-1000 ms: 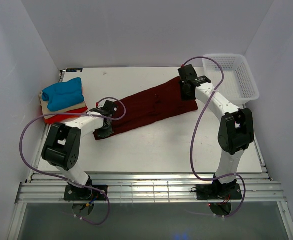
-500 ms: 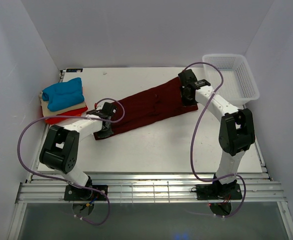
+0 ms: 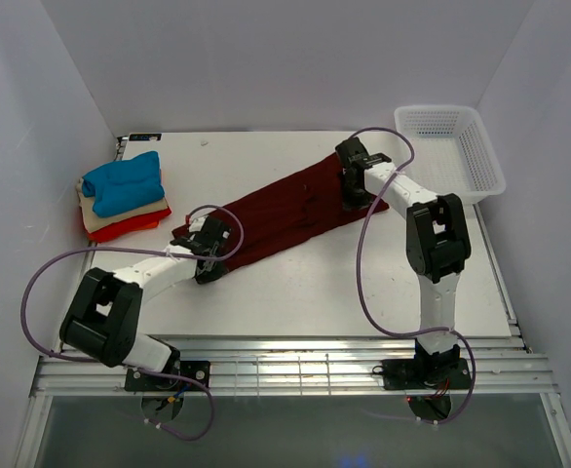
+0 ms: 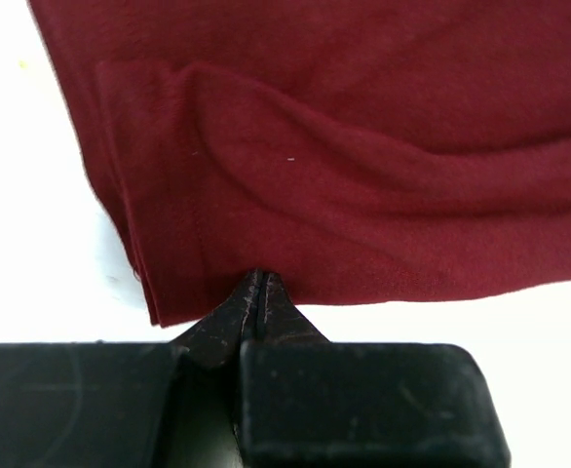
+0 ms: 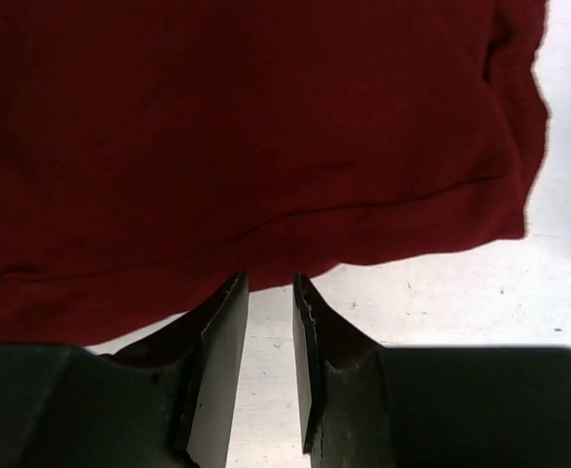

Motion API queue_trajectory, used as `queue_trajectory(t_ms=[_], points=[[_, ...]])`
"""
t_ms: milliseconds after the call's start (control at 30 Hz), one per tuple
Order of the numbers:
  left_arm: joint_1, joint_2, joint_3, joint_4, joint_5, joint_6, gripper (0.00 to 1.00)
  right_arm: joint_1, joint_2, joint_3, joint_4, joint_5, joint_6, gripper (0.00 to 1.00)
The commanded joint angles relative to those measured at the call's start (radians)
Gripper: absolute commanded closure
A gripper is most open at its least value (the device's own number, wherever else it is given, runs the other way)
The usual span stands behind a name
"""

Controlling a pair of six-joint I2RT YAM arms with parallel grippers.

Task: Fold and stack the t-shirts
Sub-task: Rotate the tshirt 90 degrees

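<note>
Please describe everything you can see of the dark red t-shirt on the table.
The dark red t-shirt is soft cloth, folded into a long band with layered edges. It lies diagonally on the white table, wrinkled near one end. The left end effector pinches its edge there, jaws shut. The right end effector stands at the edge of the other end, jaws slightly apart, holding nothing.

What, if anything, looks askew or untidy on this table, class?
The maroon t-shirt lies slanted across the table as a long strip, with a raised wrinkle near the end pinched by the left tool. The blue t-shirt topping the far-left stack looks lumpy, not flat.
</note>
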State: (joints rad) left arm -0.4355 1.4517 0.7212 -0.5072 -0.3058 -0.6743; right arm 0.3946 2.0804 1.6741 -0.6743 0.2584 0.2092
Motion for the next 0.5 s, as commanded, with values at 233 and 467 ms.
queue_trajectory(t_ms=[233, 467], points=[[-0.282, 0.105, -0.086, -0.134, 0.253, -0.198, 1.0, -0.003, 0.085, 0.094, 0.033, -0.03, 0.004, 0.69], [-0.518, 0.121, -0.069, -0.185, 0.287, -0.304, 1.0, -0.003, 0.164, 0.114, 0.044, -0.038, 0.002, 0.69]])
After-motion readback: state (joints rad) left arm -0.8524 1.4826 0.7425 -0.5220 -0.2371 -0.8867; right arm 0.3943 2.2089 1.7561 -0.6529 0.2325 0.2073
